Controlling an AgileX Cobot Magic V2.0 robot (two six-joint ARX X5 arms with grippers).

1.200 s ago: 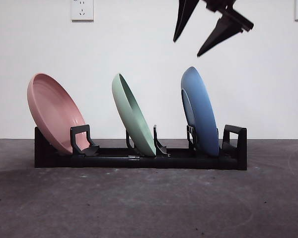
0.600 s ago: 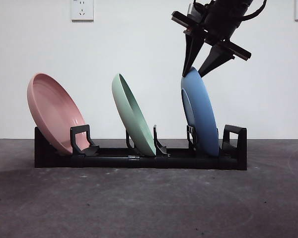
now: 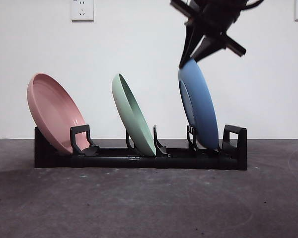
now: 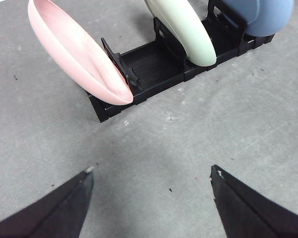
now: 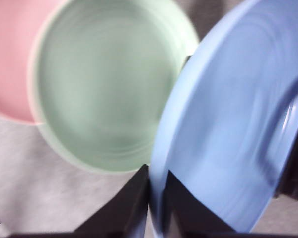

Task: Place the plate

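On the grey table (image 3: 139, 203) there's a long black dish rack (image 3: 139, 159) with three plates standing in it. The pink plate (image 3: 54, 111) sits at one end and leans way back, the green plate (image 3: 133, 116) is in the middle slot with a similar tilt, and the blue plate (image 3: 199, 106) is in the slot near the other end, standing a lot more upright than the other two.

The right gripper (image 3: 195, 53) comes down from the top of the front view, big and dark, and it's right at the top rim of the blue plate. In the right wrist view you can see the right gripper's two black jaws pinched onto the blue rim, one on each face, so it's clamped on that plate. The bottom of the blue plate is down at the rack, between its uprights, though I can't tell if it's fully resting in the slot.

The left gripper (image 4: 151, 181) is hanging back over bare table, well apart from the rack on the pink plate's end, with its jaws spread wide and nothing between them.

Two white wall outlets (image 3: 82, 9) show up high on the wall behind.
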